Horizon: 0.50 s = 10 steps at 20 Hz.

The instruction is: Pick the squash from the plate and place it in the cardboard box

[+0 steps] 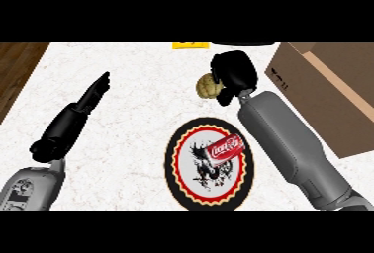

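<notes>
From my head view I count one plate (177, 184), one red can (225, 147), one squash (208, 85), one cardboard box (321, 94) and one small yellow object (190, 45), all on the white speckled counter (139, 118) but the squash, which my right hand holds above it.

The can lies on its side at about two o'clock on the plate, and its white script reads like Coca-Cola, though I cannot make out every letter. The plate has a black rim, a red ring and a dark printed figure on its white middle; the can is all it carries.

The squash is off the plate, up at twelve o'clock from it, tan and knobbly, touching my right hand (235, 69), whose fingers are curled round it. The box stands at three o'clock from the squash; part of its inside shows.

My left hand (73, 121) is at nine o'clock from the plate, fingers straight and together, pointing toward one o'clock, holding nothing.
</notes>
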{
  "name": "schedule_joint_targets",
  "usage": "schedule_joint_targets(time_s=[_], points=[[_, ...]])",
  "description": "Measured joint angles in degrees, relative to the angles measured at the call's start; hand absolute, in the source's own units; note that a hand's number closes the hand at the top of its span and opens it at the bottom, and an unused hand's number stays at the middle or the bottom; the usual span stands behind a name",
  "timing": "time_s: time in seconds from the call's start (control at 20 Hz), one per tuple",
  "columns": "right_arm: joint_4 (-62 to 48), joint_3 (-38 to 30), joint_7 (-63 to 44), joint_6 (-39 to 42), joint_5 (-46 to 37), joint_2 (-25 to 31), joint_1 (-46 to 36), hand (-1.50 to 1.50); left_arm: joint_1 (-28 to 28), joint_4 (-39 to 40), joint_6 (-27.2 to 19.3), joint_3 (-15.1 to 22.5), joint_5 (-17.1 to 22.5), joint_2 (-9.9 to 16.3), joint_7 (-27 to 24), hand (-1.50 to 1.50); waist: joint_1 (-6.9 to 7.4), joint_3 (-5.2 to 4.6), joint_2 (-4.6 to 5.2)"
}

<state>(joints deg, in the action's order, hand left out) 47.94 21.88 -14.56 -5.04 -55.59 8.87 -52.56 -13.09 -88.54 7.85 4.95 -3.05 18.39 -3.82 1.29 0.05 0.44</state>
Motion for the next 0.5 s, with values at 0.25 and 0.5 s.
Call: schedule_joint_targets(time_s=[0.25,0.5], points=[[0.74,-5.61,-3.91,-3.88,-0.01,1.23,-4.23,1.5,0.38,0.67,0.12,-0.71,-0.49,0.11,-0.47,0.0,-0.64,-0.03,-0.31],[1.42,-12.74,-10.76,-8.97,0.76,3.83,-6.24,1.5,0.5,0.58,0.48,-1.42,-0.32,0.37,-0.26,0.0,-0.99,-0.04,-0.41]])
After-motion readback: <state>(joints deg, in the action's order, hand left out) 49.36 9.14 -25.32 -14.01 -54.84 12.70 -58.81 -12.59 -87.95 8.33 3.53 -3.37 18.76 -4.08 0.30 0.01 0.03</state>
